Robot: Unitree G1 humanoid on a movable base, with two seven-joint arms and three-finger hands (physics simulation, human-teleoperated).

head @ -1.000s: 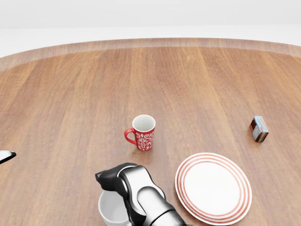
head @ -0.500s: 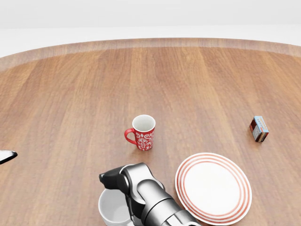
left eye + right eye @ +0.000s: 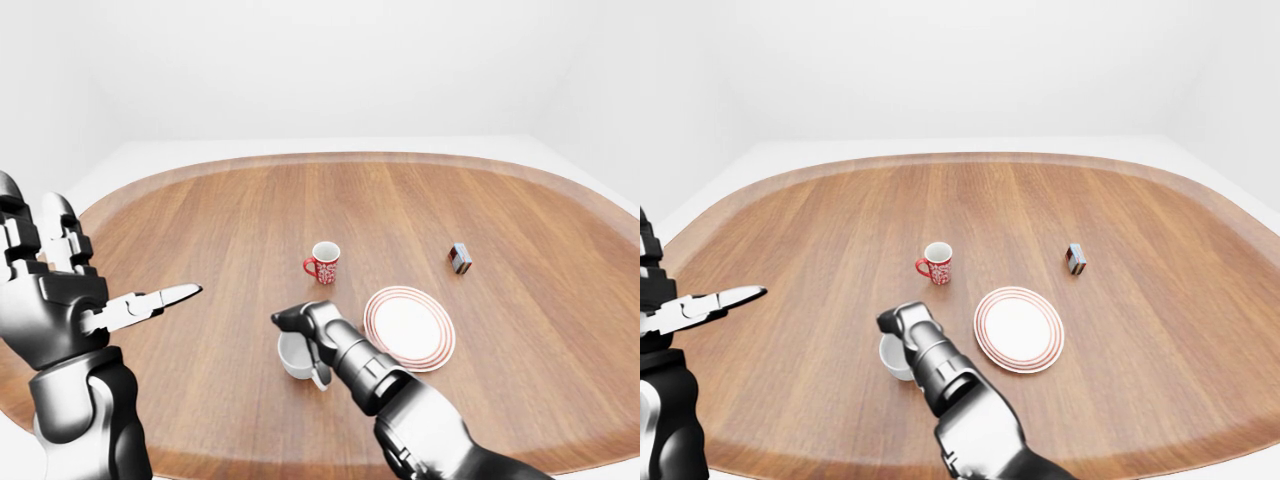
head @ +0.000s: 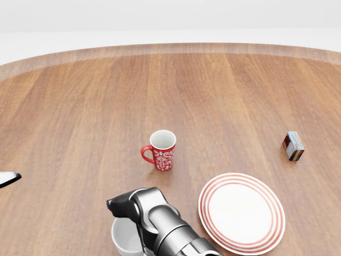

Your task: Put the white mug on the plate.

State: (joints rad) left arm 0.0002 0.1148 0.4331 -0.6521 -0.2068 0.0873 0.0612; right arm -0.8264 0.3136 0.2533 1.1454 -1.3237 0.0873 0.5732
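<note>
Your left-eye view shows what the head view cuts off: the left hand (image 3: 60, 300) raised at that view's left edge, fingers spread wide and holding nothing, well apart from everything on the table (image 3: 230, 220). In the head view only a fingertip of it pokes in at the left edge. Your right hand (image 4: 130, 205) sits over the white mug (image 4: 125, 237) near the head view's bottom edge; you cannot tell whether its fingers are closed round the mug. The mug stands on the table just left of the plate (image 4: 241, 212), not on it. Above them stands a red patterned mug (image 4: 161, 150), and a small box (image 4: 293, 145) lies toward the right. The table is wide, rounded wood; the room is plain white.
</note>
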